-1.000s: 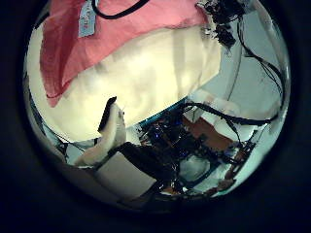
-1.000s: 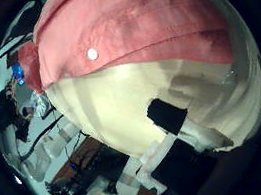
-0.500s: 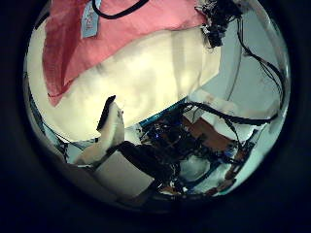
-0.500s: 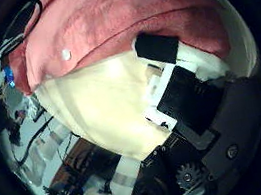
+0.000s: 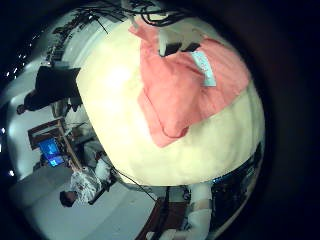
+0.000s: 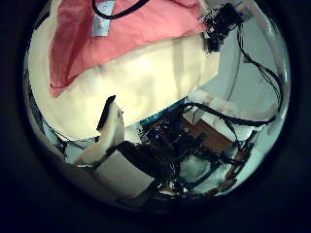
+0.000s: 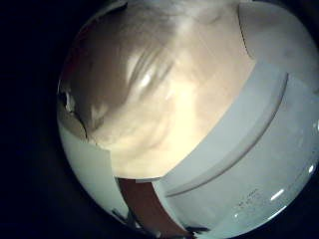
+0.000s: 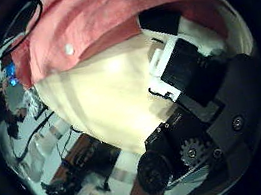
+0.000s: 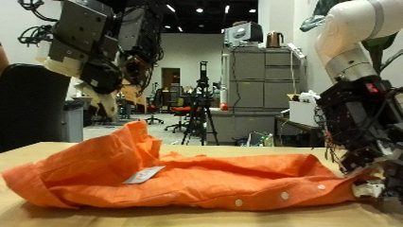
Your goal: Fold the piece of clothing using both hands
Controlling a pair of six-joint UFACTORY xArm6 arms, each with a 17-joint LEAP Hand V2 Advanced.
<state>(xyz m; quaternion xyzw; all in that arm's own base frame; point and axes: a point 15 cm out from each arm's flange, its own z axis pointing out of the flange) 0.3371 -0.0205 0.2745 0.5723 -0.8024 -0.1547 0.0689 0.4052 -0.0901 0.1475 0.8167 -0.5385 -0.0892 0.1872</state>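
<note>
An orange shirt (image 9: pixel 177 175) lay spread across the pale wooden table (image 9: pixel 26 216), rumpled, with a white label (image 9: pixel 143 175) showing on the cloth and small white buttons along its near hem. The left hand (image 9: pixel 103 90) hung high above the shirt's bunched end, clear of the cloth, its fingers loosely extended and holding nothing. The right hand (image 9: pixel 368 156) was down at the table's edge at the shirt's other end — its fingers (image 8: pixel 166 40) rested against the cloth's hem there, but whether they gripped it could not be told. In the left palm views the shirt (image 5: pixel 185 80) lay well below on the table (image 5: pixel 120 110).
</note>
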